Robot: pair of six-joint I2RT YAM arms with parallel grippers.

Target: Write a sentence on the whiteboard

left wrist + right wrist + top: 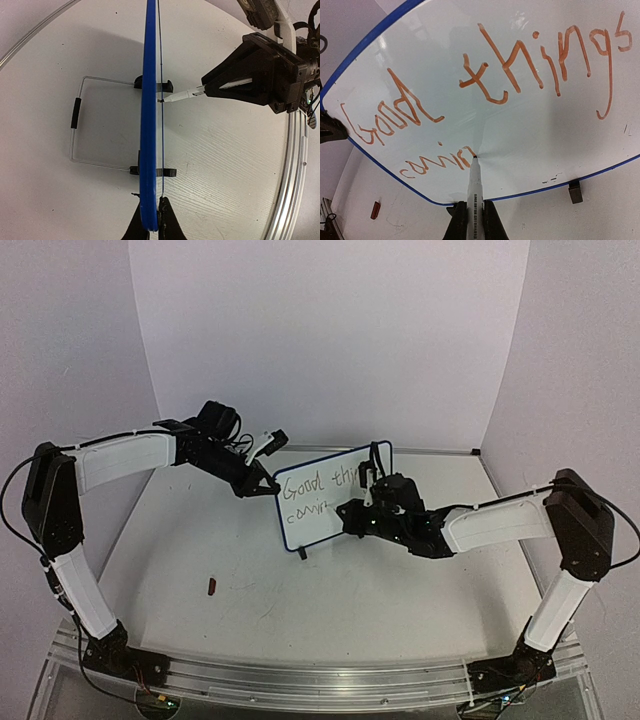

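The whiteboard stands upright on its black feet mid-table, edge-on as a blue rim in the left wrist view. My left gripper is shut on the board's left edge. My right gripper is shut on a white marker, whose tip touches the board's face. The sentence reads "Good things" on the upper line and "comin" on the lower, in orange-brown strokes. The tip sits at the end of the last letter.
A small brown cap lies on the table left of the board. A wire stand juts out behind the board. An aluminium rail runs along the near edge, and white backdrop walls close the sides and back.
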